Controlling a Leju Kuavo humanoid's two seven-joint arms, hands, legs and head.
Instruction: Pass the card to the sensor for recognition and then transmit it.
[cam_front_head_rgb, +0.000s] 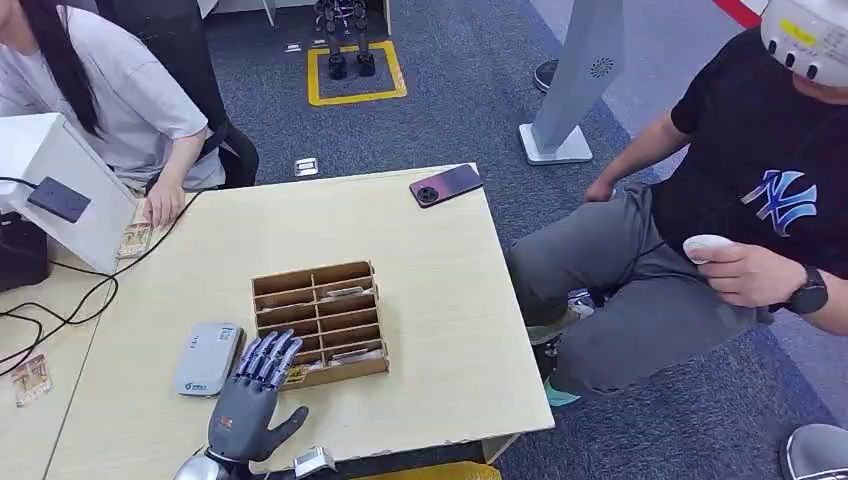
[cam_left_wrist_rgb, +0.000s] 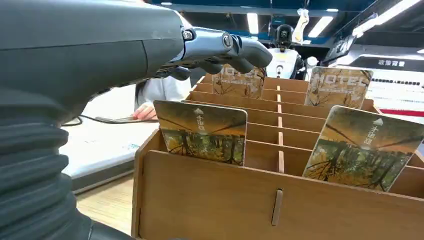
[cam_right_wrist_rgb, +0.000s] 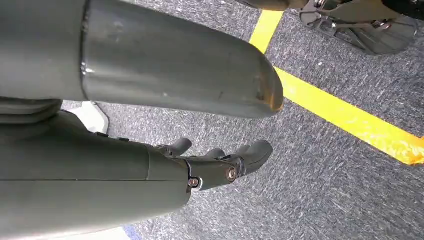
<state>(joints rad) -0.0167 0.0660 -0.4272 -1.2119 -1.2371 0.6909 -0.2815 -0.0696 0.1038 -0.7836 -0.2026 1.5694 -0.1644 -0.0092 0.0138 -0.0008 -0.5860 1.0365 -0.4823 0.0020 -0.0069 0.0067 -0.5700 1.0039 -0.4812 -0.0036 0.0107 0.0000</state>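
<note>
Item: hotel key cards, standing upright in the slots of a wooden card box (cam_front_head_rgb: 320, 322) on the light wooden table (cam_front_head_rgb: 440, 330). In the left wrist view we record four: a nearest card (cam_left_wrist_rgb: 201, 131) in a front slot, a second card (cam_left_wrist_rgb: 364, 147) beside it, tilted and cut off by the picture's edge, and two rear cards (cam_left_wrist_rgb: 338, 87) printed HOTEL, one of them partly hidden behind the fingers. From the head view the cards are too small for us to read. The left hand (cam_front_head_rgb: 252, 396) hovers at the box's near left corner, its fingers (cam_front_head_rgb: 268, 358) extended and slightly apart over the front slots, holding nothing; we cannot tell whether the fingertips touch a card. The wrist is cut off by the lower frame edge. The grey sensor (cam_front_head_rgb: 208, 358) lies flat just left of the box, beside the hand. Loose cards: one (cam_front_head_rgb: 31, 379) at the table's left edge, one (cam_front_head_rgb: 133, 240) near a seated person's hand (cam_front_head_rgb: 163, 204). A white box (cam_front_head_rgb: 60, 190) carrying a small black device stands at far left, with black cables trailing from it. A dark phone (cam_front_head_rgb: 446, 185) lies at the table's far edge. A second person (cam_front_head_rgb: 720, 230) sits to the right, holding a small white object we cannot identify. The right hand (cam_right_wrist_rgb: 220, 162) hangs over grey carpet crossed by a yellow line (cam_right_wrist_rgb: 345, 117), fingers extended, holding nothing.
</note>
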